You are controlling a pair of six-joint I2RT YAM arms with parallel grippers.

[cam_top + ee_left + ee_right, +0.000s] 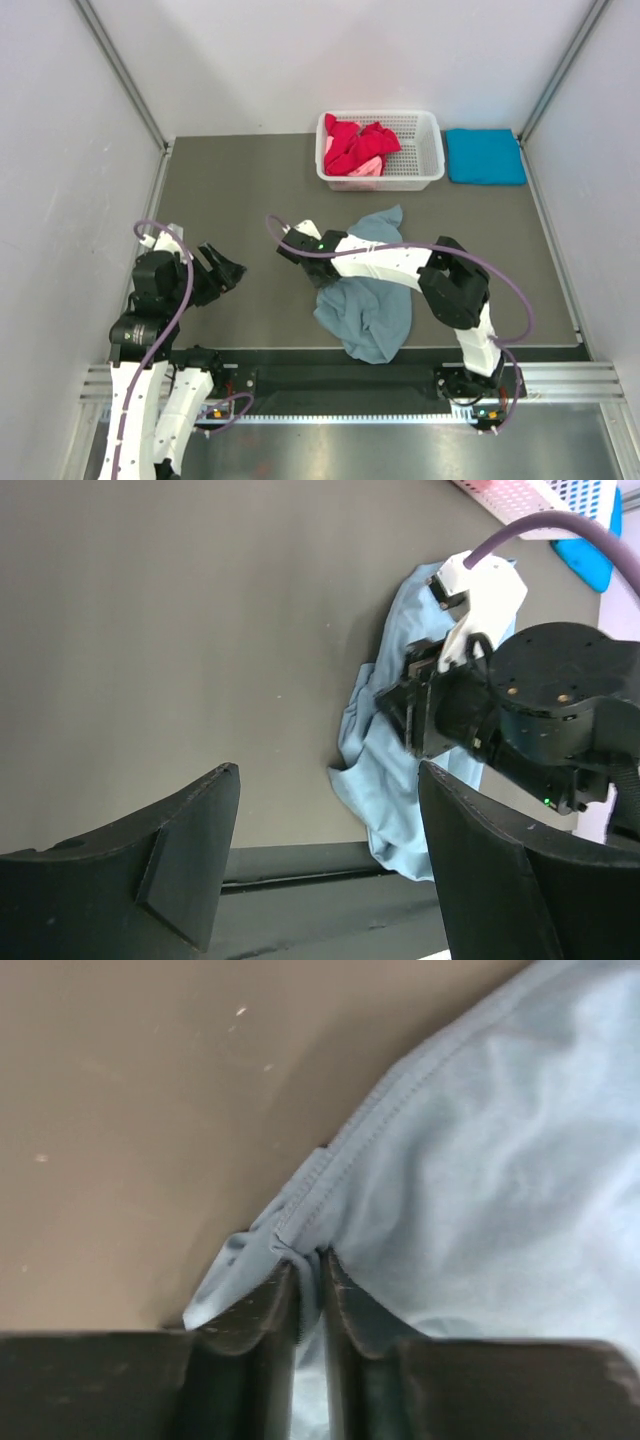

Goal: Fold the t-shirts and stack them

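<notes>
From above, the left arm sits folded back at the left side of the table [250, 190]. Its left gripper [230, 270] is spread wide over bare surface, well apart from any cloth. The right arm stretches leftward, low across the middle, and its right gripper [310, 265] is down at the left edge of the grey-blue t-shirt [372, 315]. That shirt lies crumpled and bunched near the front edge, partly under the arm. At the far edge stands a white basket [428, 140] with the red t-shirt [360, 143] heaped inside and a bit of the pink t-shirt [366, 168] showing under it. Just to its right the turquoise t-shirt [485, 157] lies folded flat.

The left wrist view shows its two fingers [190, 850] parted, with nothing between them. Beyond them, the grey-blue shirt is rumpled, with the right gripper standing on it.

In the right wrist view the jaws are clamped together on a stitched hem of the grey-blue shirt, and the cloth puckers where they pinch it.
</notes>
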